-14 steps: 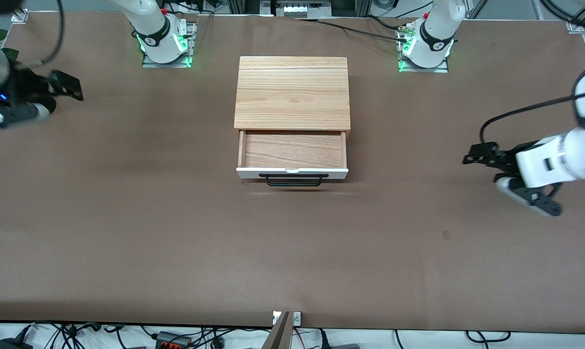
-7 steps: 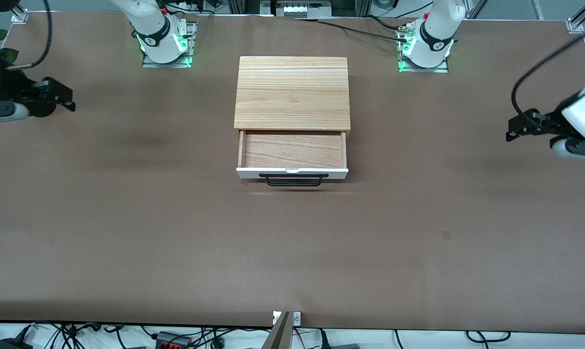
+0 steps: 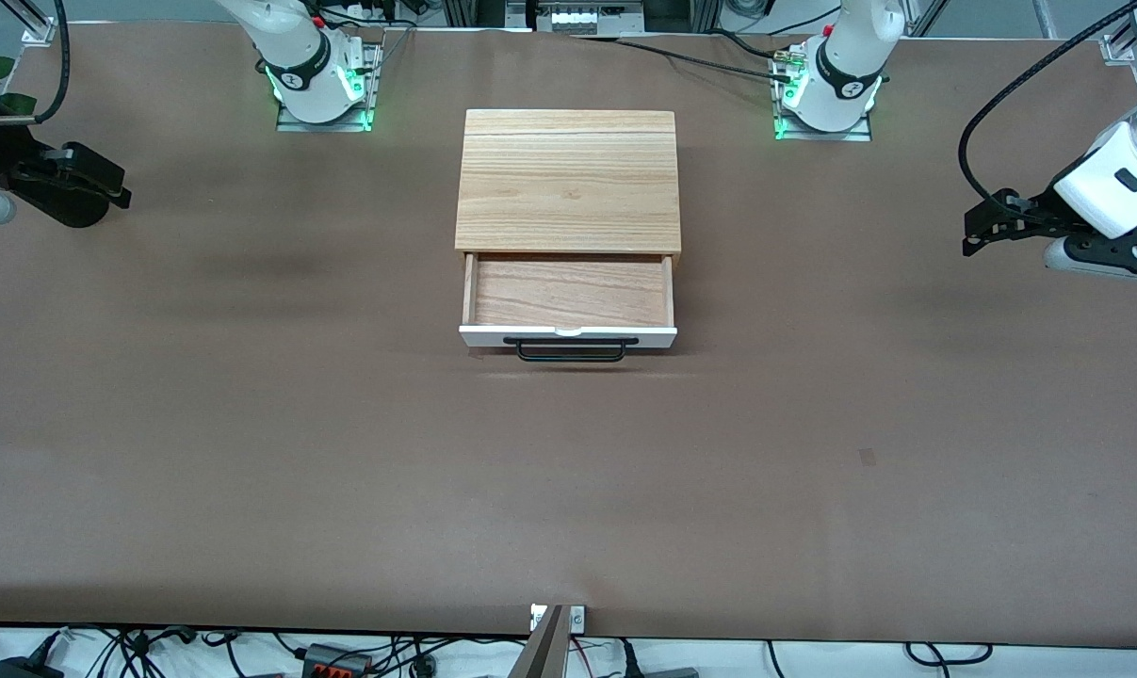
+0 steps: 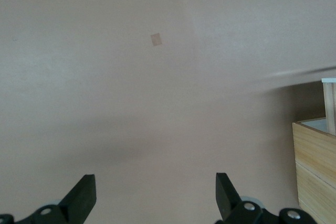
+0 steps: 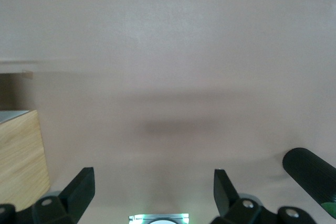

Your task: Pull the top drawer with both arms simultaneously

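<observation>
Brown matting covers the whole table, and a light-wood cabinet sits at the upper centre of the front view. Its top drawer is already drawn partway out toward the camera, white front panel lowest, with the black bar handle running crosswise along that panel.

Both arms are well apart from it. The left gripper hangs over bare matting at the right edge of the front view, fingers spread and holding nothing (its wrist view shows only the cabinet's corner). The right gripper sits at the left edge, likewise spread and empty.

Any further pull would hinge on this: the handle lies between the two grippers, roughly equally far from each, its long axis pointing toward them both.
</observation>
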You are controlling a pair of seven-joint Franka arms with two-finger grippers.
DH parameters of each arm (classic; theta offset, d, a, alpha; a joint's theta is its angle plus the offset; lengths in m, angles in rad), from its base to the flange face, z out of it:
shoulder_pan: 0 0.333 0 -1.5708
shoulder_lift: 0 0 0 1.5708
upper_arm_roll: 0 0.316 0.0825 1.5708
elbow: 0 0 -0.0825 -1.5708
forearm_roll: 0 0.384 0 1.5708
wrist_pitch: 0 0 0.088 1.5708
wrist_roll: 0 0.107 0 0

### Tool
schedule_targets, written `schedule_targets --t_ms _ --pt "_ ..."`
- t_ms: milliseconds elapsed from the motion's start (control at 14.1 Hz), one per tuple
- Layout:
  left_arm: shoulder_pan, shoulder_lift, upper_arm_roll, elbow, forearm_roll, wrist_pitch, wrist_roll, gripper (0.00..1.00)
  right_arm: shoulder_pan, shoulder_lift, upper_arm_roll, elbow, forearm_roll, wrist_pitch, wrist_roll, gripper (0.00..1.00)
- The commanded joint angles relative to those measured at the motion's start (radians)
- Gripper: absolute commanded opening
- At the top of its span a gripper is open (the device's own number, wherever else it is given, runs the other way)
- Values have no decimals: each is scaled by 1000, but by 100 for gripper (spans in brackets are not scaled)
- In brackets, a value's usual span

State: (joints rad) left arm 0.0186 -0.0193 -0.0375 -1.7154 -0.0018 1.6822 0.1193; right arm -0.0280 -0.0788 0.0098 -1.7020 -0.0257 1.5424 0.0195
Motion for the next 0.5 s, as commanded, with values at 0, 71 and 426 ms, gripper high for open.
schedule_targets --t_ms 0,71,426 --pt "-5 -11 -4 -9 14 2 -15 100 2 -7 -11 8 7 -13 11 100" --pt "-5 -4 -5 -1 14 1 -15 100 9 -9 -16 5 7 -14 11 100" --pt "-6 -1 -8 4 14 -2 -15 100 31 8 -24 13 7 -16 28 100"
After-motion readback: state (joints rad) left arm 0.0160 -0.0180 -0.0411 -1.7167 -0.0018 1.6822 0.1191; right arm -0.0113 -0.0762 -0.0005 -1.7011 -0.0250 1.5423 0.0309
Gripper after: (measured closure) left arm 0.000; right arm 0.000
